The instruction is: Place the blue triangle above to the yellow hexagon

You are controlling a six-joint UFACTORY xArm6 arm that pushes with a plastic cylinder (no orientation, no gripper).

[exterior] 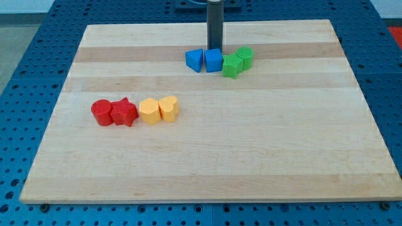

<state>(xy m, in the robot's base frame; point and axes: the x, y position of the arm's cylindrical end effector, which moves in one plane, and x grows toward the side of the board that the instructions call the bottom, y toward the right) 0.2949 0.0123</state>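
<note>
The blue triangle lies near the view's top centre, touching a blue cube on its right. The yellow hexagon lies at the view's left centre, touching a yellow heart on its right. My tip comes down from the view's top and stands just behind the blue cube, up and to the right of the blue triangle. It is far above and to the right of the yellow hexagon.
A green star and a green block sit right of the blue cube. A red cylinder and a red star sit left of the yellow hexagon. The wooden board lies on a blue perforated table.
</note>
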